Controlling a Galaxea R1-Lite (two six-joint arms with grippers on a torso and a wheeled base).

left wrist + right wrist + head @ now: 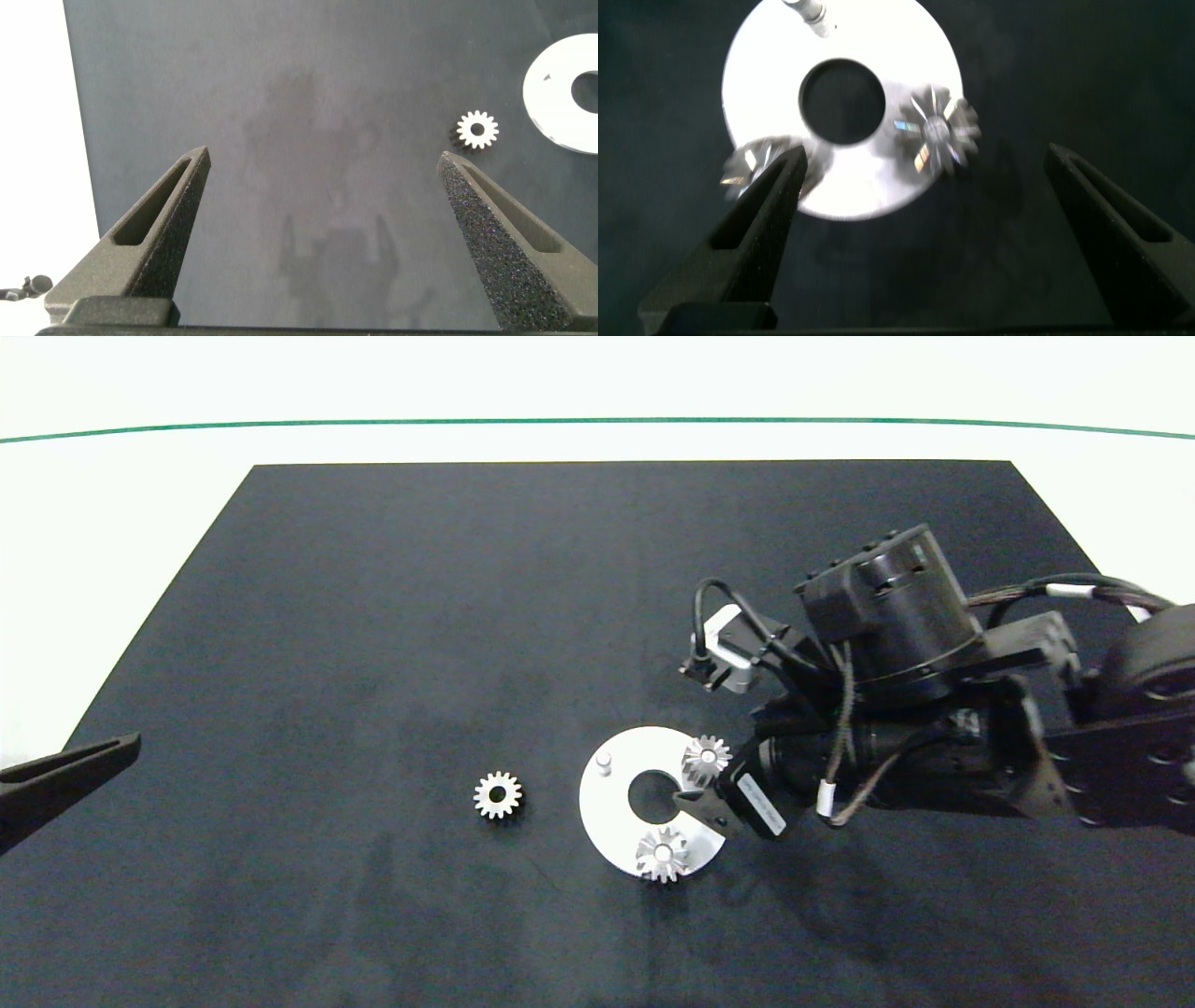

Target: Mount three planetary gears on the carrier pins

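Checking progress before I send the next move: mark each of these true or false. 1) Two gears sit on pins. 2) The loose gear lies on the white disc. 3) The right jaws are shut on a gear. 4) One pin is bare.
1) True: two planetary gears sit on carrier pins.
2) False: the loose gear lies on the black mat, apart from the disc.
3) False: the right gripper is open and empty over the disc.
4) True: one pin is bare.

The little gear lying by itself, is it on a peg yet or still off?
Off. The loose gear lies flat on the black mat beside the white disc, whose third pin stands bare.
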